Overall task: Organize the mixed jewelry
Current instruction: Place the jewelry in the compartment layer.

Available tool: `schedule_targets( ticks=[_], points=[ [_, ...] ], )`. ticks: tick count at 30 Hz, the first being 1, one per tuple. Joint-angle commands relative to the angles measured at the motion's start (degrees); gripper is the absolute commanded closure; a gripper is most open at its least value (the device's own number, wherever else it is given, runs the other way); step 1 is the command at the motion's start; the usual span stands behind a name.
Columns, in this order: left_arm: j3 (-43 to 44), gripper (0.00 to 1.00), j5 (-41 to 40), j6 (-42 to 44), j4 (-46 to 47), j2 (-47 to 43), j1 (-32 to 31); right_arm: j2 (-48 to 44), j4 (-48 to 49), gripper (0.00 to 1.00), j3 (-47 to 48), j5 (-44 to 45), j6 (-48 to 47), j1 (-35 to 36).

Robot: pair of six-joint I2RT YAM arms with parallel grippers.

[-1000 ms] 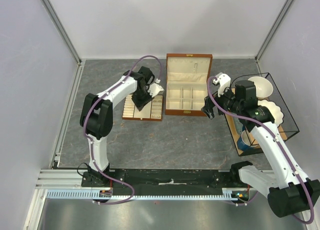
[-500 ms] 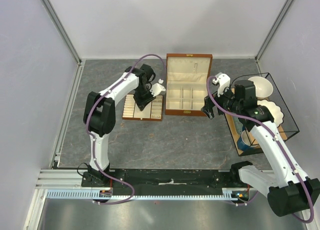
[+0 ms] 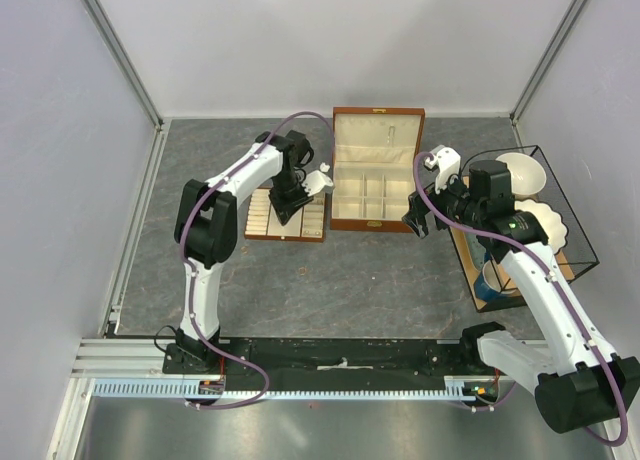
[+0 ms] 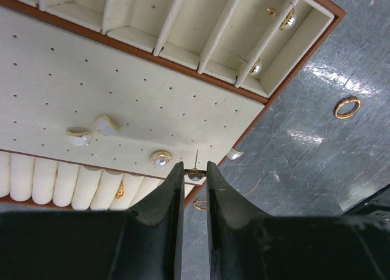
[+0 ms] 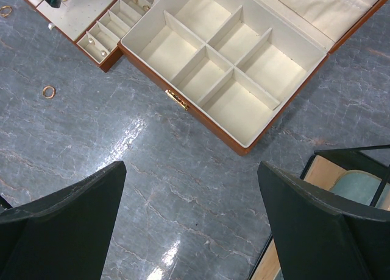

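Jaws on your right gripper (image 5: 190,165) spread wide, hovering above grey table (image 5: 183,231) at near side of open wooden box (image 5: 213,129). Loose gold ring (image 5: 48,91) on table near corner of cream tray (image 5: 76,15). Your left gripper (image 4: 195,168) pinches stud earring (image 4: 195,175) at tray edge; pearl studs (image 4: 161,159) sit on tray.

No writing, brand, number or sign can be read in any view. The box (image 3: 372,225) in the middle and the tray (image 3: 258,218) to its left show plain wood and cream lining with no legible marking.
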Motion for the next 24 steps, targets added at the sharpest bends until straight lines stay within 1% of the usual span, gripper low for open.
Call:
schedule_targets(
  ticks=[1, 7, 24],
  points=[
    [3.03, 0.82, -2.35, 2.05, -0.80, 0.99, -0.28, -0.01, 2.21, 0.02, 0.20, -0.77, 0.19, -0.14],
    [3.83, 0.82, -4.38, 2.22, -0.71, 2.22, -0.28, -0.01, 2.30, 0.02, 0.20, -0.77, 0.10, -0.14],
    [5.32, 0.82, -5.08, 2.49, -0.71, 3.63, -0.28, -0.27, 2.30, 0.02, -0.06, -0.68, -0.07, -0.14]
  ],
)
